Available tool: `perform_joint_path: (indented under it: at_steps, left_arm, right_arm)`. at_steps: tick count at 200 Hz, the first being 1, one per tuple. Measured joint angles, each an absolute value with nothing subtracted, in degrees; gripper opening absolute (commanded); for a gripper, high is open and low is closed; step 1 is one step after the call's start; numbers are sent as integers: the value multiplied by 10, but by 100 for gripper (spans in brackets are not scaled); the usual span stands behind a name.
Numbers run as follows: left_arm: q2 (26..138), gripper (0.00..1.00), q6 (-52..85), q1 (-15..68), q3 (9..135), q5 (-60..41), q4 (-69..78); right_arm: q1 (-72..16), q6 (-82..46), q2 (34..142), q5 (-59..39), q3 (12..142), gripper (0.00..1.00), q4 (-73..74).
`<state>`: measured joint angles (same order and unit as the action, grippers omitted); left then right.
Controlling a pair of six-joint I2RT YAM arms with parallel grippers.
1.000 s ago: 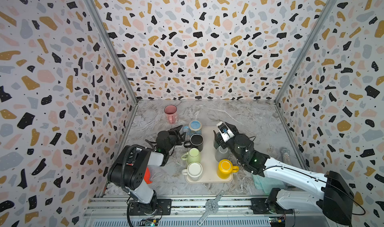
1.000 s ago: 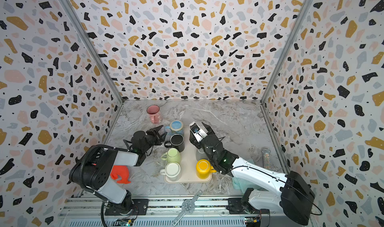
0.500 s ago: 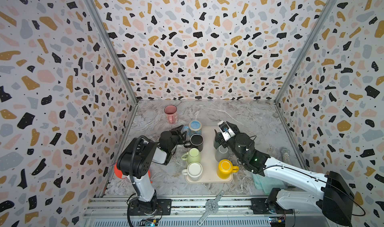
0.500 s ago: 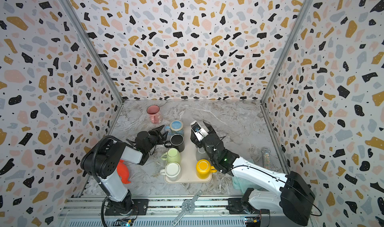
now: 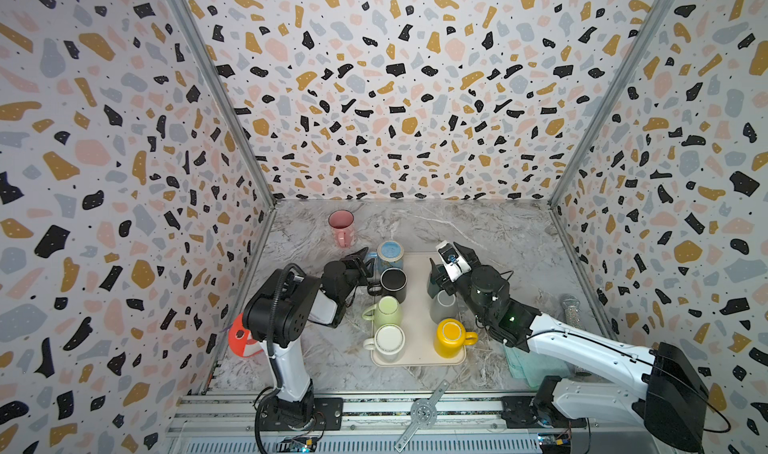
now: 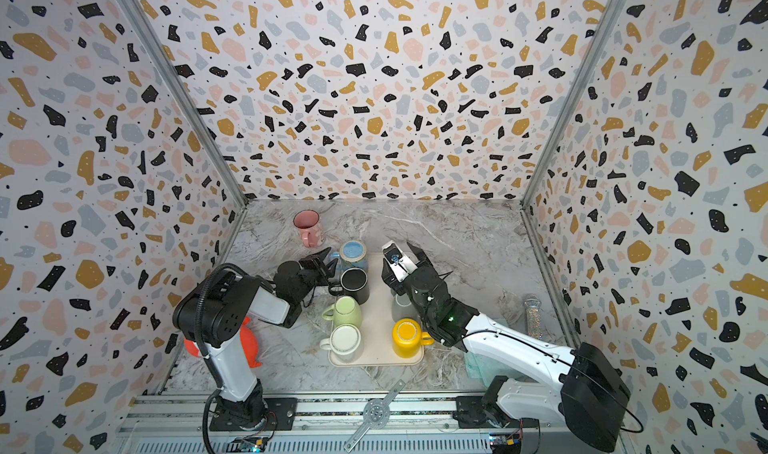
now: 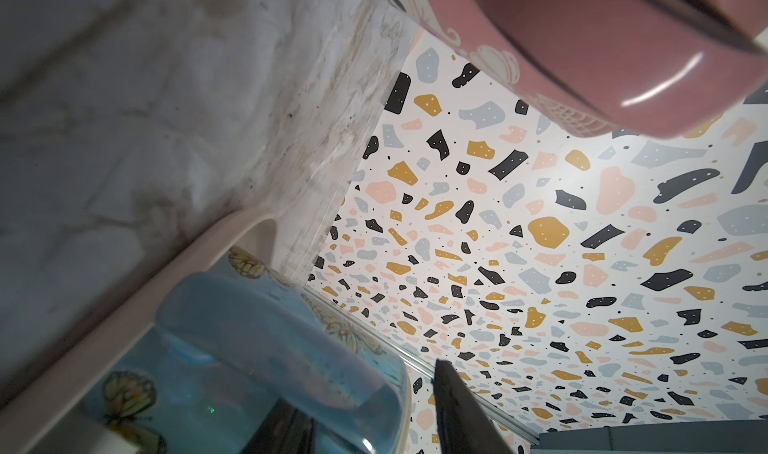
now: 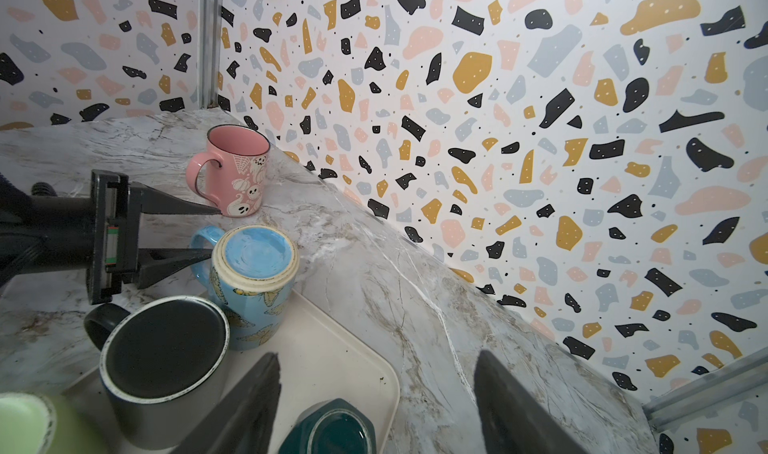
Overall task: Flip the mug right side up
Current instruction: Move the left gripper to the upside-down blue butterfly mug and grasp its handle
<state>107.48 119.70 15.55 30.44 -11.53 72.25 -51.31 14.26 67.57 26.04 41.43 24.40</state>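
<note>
Blue mug (image 8: 253, 264) inverted; wrist views reveal its butterflies.

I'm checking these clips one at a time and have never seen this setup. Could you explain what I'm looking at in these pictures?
Two robot arms work at a marble table, each ending in a two-finger gripper. Both top views look down on the whole scene from two overhead cameras. The other two pictures come from a camera on each arm's wrist. A cream tray holds several mugs; the blue mug and the black mug stand bottom up. A pink mug stands upright on the table, off the tray. The left gripper has its fingers apart and seems to straddle the blue mug's handle, not yet closed on it. The right gripper hangs open above the tray, holding nothing.
</note>
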Motion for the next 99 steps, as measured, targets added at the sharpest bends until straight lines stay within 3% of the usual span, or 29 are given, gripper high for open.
perform_joint_path:
  at_steps: [99]
  left_arm:
    - [1112, 40, 1198, 156, 329, -115, 739]
  right_arm:
    - [-509, 143, 676, 261, 414, 75, 241]
